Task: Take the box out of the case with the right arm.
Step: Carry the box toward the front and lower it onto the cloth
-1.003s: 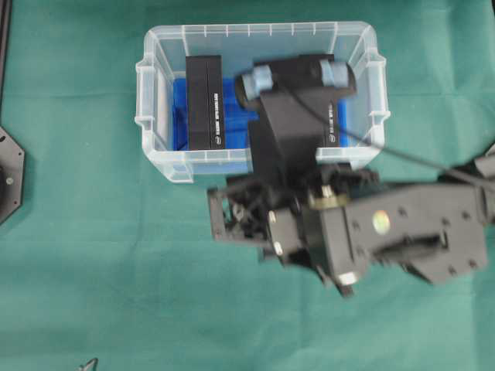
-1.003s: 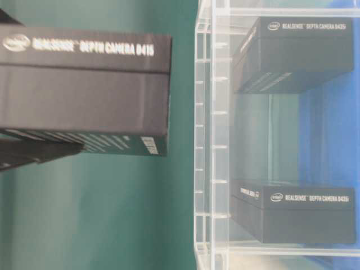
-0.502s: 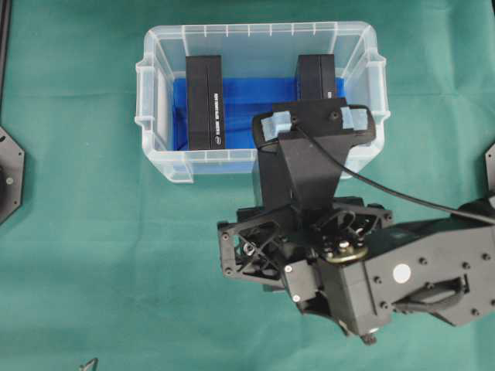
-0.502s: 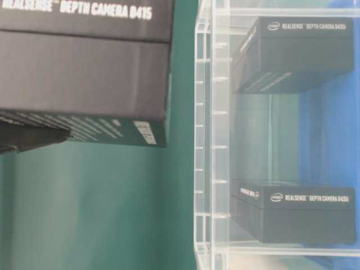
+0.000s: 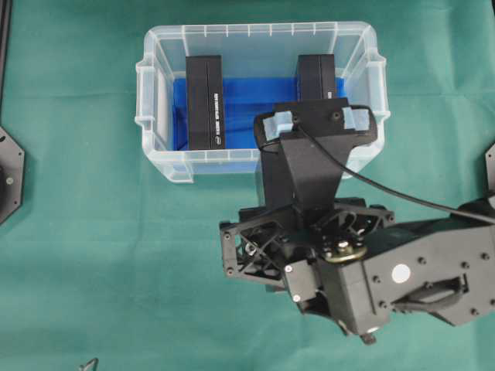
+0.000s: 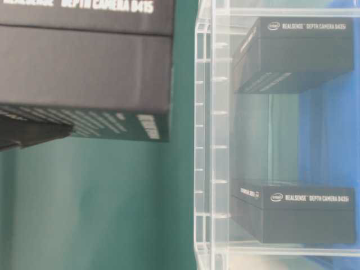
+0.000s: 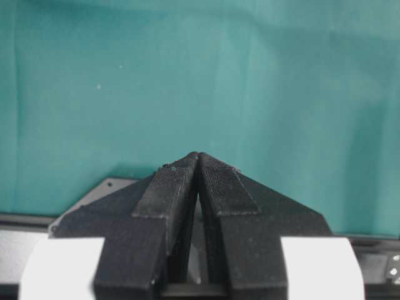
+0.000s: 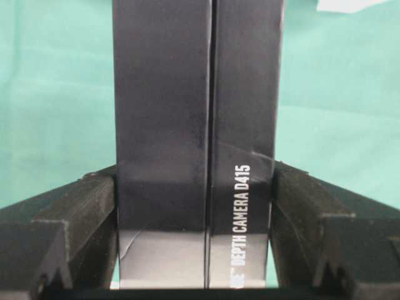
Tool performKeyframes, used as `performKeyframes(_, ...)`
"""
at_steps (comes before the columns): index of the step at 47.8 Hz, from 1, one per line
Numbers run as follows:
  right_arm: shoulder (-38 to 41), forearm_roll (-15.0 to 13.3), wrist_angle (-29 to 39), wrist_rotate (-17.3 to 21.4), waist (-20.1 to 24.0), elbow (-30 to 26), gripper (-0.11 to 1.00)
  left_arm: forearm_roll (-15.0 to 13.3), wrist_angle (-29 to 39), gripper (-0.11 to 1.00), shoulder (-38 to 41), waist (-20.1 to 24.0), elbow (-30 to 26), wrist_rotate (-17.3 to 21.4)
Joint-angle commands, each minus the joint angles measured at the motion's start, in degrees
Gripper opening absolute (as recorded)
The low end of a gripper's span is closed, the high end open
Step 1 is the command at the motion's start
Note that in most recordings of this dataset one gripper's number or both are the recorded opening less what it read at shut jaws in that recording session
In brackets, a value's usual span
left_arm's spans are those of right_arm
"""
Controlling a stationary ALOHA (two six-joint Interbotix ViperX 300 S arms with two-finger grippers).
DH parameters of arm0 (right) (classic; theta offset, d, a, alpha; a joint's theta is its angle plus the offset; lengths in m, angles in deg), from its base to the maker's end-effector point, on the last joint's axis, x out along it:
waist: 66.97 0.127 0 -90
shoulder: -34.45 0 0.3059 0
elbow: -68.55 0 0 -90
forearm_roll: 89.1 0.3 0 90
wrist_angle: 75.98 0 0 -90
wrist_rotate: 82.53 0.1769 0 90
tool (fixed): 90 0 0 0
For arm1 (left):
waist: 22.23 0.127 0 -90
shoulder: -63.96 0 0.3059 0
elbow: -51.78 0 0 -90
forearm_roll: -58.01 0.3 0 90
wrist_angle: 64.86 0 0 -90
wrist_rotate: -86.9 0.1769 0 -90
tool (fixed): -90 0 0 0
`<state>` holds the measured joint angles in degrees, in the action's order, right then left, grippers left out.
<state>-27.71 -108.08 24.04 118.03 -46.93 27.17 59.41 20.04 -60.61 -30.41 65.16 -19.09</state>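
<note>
The clear case (image 5: pixel 158 162) stands at the back of the green cloth, with a blue sheet on its floor and two black boxes inside, one on the left (image 5: pixel 204 100) and one on the right (image 5: pixel 315 77). Its wall also shows in the table-level view (image 6: pixel 205 140). My right gripper (image 8: pixel 194 206) is shut on a third black box (image 8: pixel 194 94) marked "DEPTH CAMERA D415", gripped between both fingers (image 8: pixel 81 219). In the table-level view this box (image 6: pixel 84 67) hangs in the air outside the case wall. In the overhead view the right arm (image 5: pixel 309 178) hides it. My left gripper (image 7: pixel 198 155) is shut and empty over bare cloth.
A black mount (image 5: pixel 8 178) sits at the left edge of the overhead view. Green cloth (image 5: pixel 100 270) covers the table in front of and left of the case. The right arm's boxy links (image 5: pixel 402 278) fill the lower right.
The right arm has shifted a little toward the front, carrying the box. In the table-level view the held box has shifted toward the top of the picture. The right-hand box inside is still partly hidden from above.
</note>
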Motion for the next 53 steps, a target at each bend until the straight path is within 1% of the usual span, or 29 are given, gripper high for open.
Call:
performKeyframes(1, -0.09, 1.14, -1.41, 0.88, 0.0, 1.14, 0.67, 0.18, -0.26, 0.0, 0.18, -0.18, -1.14, -0.09)
performKeyframes(4, 0.35, 2.64, -3.87, 1.85, -0.18, 2.99, 0.67, 0.18, -0.18, 0.0, 0.26, -0.18, -1.23, -0.18)
performKeyframes(6, 0.44, 3.25, -6.68, 2.46, -0.18, 4.83, 0.67, 0.18, -0.26, 0.0, 0.18, -0.18, -1.14, -0.18)
performKeyframes(11, 0.44, 3.52, -11.51, 3.96, -0.35, 8.88, 0.67, 0.18, -0.26, 0.0, 0.18, -0.18, -1.23, -0.18)
performKeyframes(17, 0.44, 3.69, -15.47, 7.12, -0.35, 13.62, 0.67, 0.18, -0.26, 0.0, 0.18, -0.18, -1.14, -0.18)
performKeyframes(28, 0.53, 4.75, -26.28, 9.49, -0.35, 21.8, 0.67, 0.18, -0.26, 0.0, 0.26, -0.18, -1.14, -0.18)
performKeyframes(32, 0.7, 4.92, -28.83, 11.34, -0.35, 24.43, 0.67, 0.18, -0.26, 0.0, 0.18, -0.18, -1.14, -0.18)
performKeyframes(39, 0.62, 4.92, -31.29, 13.27, -0.35, 27.51, 0.67, 0.18, -0.18, 0.0, 0.18, -0.18, -1.05, -0.18)
performKeyframes(53, 0.62, 4.22, -31.9, 13.45, -0.35, 28.48, 0.67, 0.18, -0.26, 0.0, 0.18, -0.18, -0.97, 0.0)
